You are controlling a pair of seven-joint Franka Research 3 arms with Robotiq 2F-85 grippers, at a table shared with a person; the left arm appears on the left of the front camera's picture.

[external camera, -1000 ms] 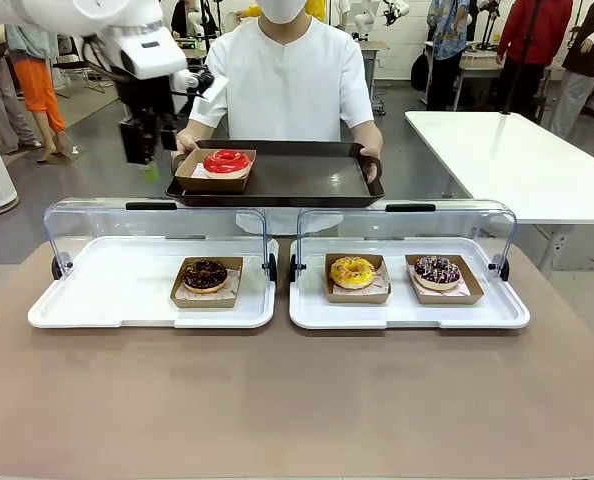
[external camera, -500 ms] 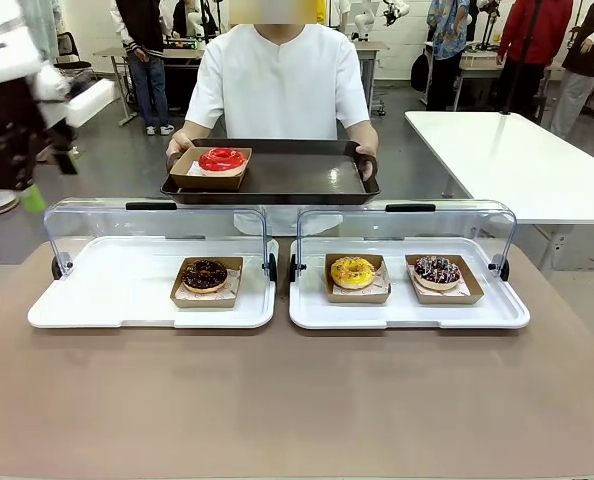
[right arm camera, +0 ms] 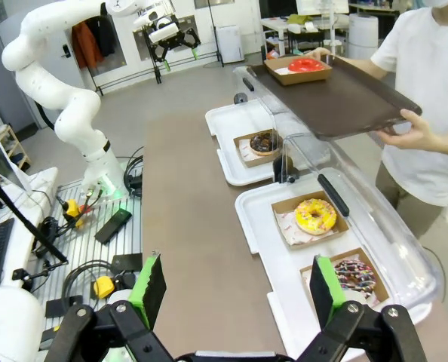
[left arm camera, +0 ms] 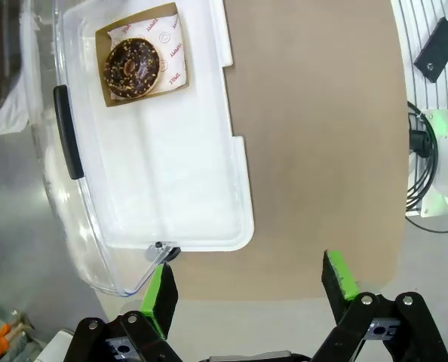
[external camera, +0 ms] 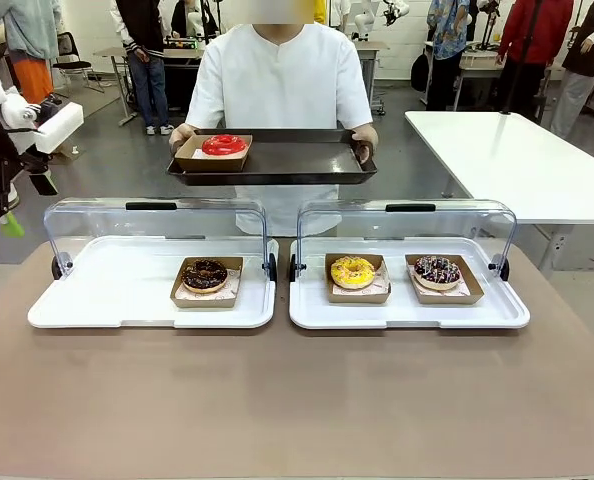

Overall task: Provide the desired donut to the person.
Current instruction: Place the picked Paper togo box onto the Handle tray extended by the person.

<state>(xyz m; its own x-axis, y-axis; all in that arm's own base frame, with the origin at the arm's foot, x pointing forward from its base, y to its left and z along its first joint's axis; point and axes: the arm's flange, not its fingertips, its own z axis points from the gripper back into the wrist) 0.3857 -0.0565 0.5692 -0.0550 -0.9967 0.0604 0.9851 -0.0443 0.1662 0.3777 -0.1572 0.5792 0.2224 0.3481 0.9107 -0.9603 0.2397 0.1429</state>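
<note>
The person (external camera: 282, 80) stands across the table holding a dark tray (external camera: 297, 160) with both hands. A red donut (external camera: 223, 146) in a cardboard holder sits on its left part. On the table lie a chocolate donut (external camera: 205, 273), a yellow donut (external camera: 352, 271) and a sprinkled donut (external camera: 437, 269), each in a cardboard holder. My left gripper (external camera: 7, 215) hangs at the far left edge, above and beyond the table; in its wrist view it (left arm camera: 250, 290) is open and empty over the table's end. My right gripper (right arm camera: 237, 290) is open and empty, well back from the donuts.
Two white display trays (external camera: 127, 300) (external camera: 497, 310) with clear lids (external camera: 157, 225) tilted open hold the table donuts. A white table (external camera: 517, 160) stands at the right. Other people stand in the background. Bare brown tabletop (external camera: 297, 400) lies in front.
My left arm has swung away from the person's tray to the far left edge. The person has lifted the tray with the red donut a little higher.
</note>
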